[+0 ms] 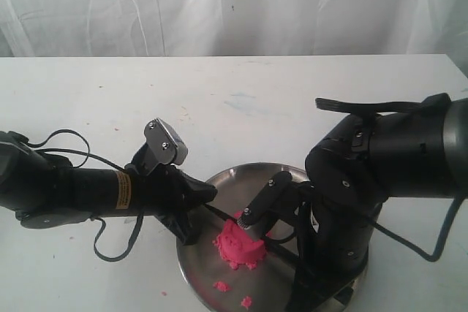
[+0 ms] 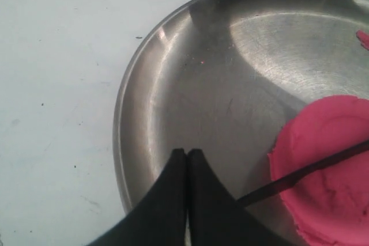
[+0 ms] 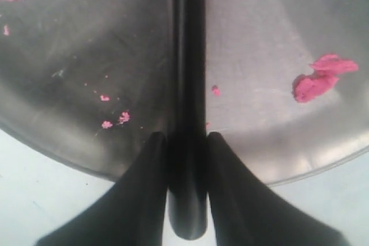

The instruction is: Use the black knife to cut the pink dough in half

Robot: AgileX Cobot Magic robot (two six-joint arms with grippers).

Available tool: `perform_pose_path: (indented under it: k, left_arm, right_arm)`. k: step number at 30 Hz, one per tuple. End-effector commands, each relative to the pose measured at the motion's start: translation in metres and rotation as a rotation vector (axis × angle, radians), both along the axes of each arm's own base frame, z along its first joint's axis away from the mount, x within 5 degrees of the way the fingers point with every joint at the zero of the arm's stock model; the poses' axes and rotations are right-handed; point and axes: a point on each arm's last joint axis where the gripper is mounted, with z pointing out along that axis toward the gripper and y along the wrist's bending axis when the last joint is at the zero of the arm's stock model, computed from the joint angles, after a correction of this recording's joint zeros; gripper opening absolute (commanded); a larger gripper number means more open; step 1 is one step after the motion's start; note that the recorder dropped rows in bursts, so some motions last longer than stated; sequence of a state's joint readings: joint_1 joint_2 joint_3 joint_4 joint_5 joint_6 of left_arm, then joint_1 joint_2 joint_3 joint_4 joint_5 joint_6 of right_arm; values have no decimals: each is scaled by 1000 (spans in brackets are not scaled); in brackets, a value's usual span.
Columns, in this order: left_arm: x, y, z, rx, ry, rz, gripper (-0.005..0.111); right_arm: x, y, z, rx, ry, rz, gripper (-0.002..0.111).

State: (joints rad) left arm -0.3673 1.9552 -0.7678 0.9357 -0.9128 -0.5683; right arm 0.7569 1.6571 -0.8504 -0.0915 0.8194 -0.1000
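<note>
While the round steel plate sits near the front edge of the white table, we see the bright pink, crumbly dough mound resting inside it, towards the middle. In the left wrist view the dough lies on the plate with the thin dark blade of the long, slim black knife laid across its top. Our right gripper pinches the knife's black handle between its two black fingers, the handle running out over the plate. Our left gripper has its black fingers pressed together with nothing between them, its tip over the plate's bare steel just beside the dough. Small pink crumbs lie scattered on the plate, apart from the mound.
</note>
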Motion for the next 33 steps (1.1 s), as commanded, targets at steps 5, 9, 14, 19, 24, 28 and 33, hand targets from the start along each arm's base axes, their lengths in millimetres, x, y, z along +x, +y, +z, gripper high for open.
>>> perform_pose_path:
  k: [5,9,14,19,24,28,33]
  left_arm:
    - [-8,-4,-5,-1,-22,-85,0]
    - [-7,-5,5,-39,-66,-91,0]
    - [-7,-5,18,-63,-101,-82,0]
    - [-6,-6,33,-91,-143,-75,0]
    - [-6,-5,35,-81,-146,-71,0]
    - [-5,2,24,33,-94,-26,0]
    - [-4,4,21,74,-76,-10,0]
  right_arm:
    - [0,1,-1,9,-1,6,0]
    - [0,1,-1,9,-1,6,0]
    - [0,1,0,13,-6,6,0]
    - [0,1,1,16,-9,6,0]
    - [0,1,1,16,-9,6,0]
    - [0,1,1,16,-9,6,0]
    - [0,1,1,17,-10,6,0]
